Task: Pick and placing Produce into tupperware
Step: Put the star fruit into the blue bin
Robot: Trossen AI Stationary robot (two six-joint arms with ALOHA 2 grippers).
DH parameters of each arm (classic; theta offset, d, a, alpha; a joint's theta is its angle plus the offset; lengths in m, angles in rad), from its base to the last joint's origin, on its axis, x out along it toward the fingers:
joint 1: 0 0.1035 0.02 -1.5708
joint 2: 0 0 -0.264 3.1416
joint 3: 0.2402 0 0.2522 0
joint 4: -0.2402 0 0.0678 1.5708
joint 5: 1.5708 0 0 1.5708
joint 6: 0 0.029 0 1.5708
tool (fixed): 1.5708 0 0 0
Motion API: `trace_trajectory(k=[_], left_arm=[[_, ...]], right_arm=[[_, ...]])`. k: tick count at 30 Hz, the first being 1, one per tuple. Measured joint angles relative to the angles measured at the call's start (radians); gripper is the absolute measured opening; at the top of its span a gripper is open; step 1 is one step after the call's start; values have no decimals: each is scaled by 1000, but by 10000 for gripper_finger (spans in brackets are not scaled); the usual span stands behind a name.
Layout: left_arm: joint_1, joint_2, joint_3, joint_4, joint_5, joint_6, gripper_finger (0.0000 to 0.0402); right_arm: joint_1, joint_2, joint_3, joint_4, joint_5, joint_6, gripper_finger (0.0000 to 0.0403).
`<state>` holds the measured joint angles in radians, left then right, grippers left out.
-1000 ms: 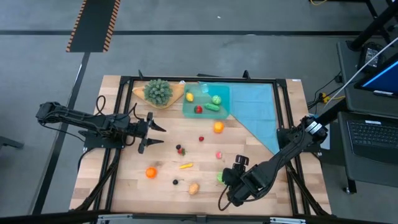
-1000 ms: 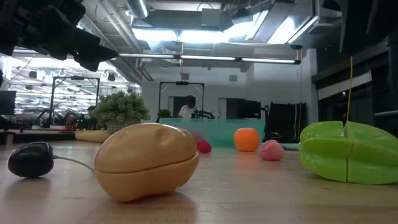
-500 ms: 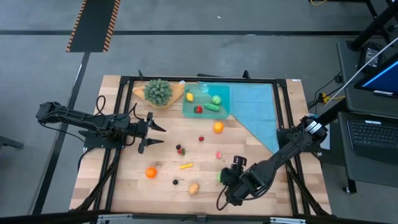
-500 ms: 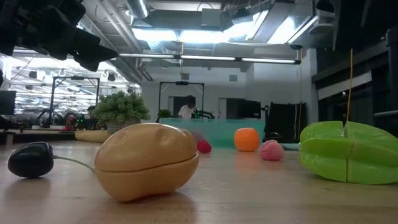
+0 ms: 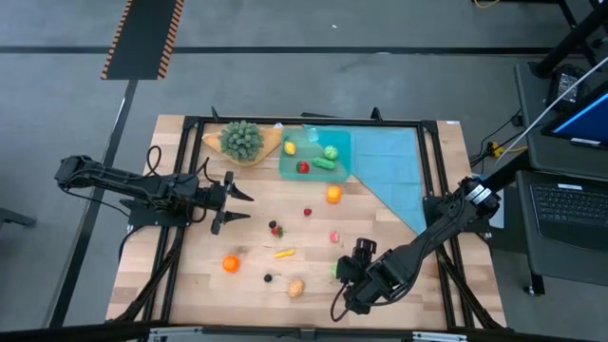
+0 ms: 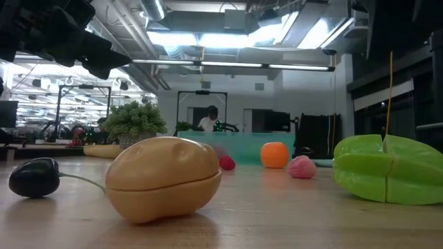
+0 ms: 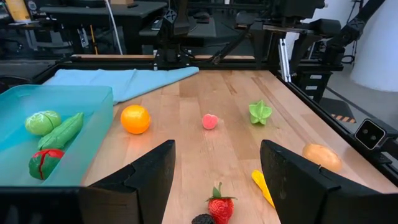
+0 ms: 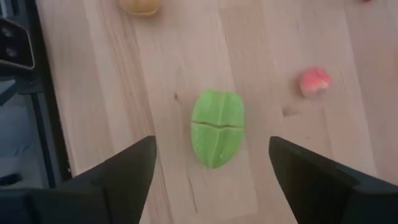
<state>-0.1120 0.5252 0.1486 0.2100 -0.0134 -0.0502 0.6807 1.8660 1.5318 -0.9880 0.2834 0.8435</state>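
The tupperware (image 5: pixel 315 154) stands at the table's far middle with a few pieces of produce in it. Loose produce lies on the wood: an orange (image 5: pixel 333 194), a strawberry (image 5: pixel 275 228), a pink piece (image 5: pixel 334 237), a tan potato (image 5: pixel 296 287) and a green ridged fruit (image 8: pixel 216 127). My right gripper (image 8: pixel 211 186) hangs open above the green fruit (image 5: pixel 335 270), one finger on either side and clear of it. At the table's left, my left gripper (image 7: pixel 217 180) waits open, pointing toward the produce.
A bushy green plant on a wooden dish (image 5: pixel 242 141) stands left of the tupperware, and a teal cloth (image 5: pixel 394 166) lies right of it. Another orange (image 5: pixel 230 264), a yellow piece (image 5: pixel 283 253) and a dark piece (image 5: pixel 268 277) lie near the front. Black rails (image 5: pixel 190 123) frame the table.
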Motion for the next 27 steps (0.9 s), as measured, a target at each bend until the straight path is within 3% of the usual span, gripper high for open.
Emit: trace_trajectory(k=[15, 27], left_arm=[[0, 0, 0, 0, 0, 0, 228], [0, 0, 0, 0, 0, -2, 228]], right_arm=[[0, 146, -1, 26, 0, -36, 313], [0, 160, -1, 68, 3, -35, 313]])
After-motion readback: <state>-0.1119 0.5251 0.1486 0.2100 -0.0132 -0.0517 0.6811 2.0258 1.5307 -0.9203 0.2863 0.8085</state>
